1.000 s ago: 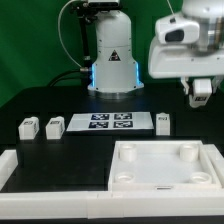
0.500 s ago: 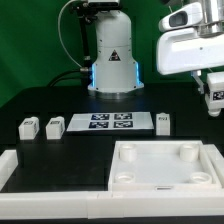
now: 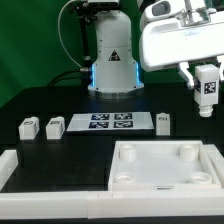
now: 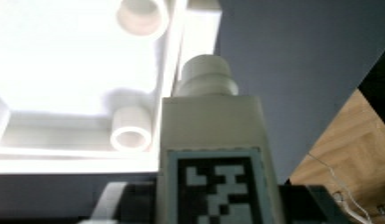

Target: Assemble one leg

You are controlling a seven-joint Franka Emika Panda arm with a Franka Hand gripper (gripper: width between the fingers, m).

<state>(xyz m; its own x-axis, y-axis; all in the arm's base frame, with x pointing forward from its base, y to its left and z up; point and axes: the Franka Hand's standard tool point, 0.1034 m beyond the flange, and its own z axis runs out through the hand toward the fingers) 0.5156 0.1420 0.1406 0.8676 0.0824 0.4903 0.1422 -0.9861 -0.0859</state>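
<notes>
My gripper is at the exterior view's upper right, above the table, shut on a leg. This leg is a small white peg whose tag faces the camera. In the wrist view the held leg fills the middle, its round tip pointing away over the white tray. Three more legs lie on the table: two at the exterior view's left and one beside the marker board's right end.
The large white tray with round corner sockets lies at the front right. The marker board lies in the middle. A white L-shaped rail sits at the front left. The robot base stands at the back.
The wrist has turned and shifted to the exterior view's left. The held leg now hangs with its tag facing the camera, slightly left of where it was half a second ago.
</notes>
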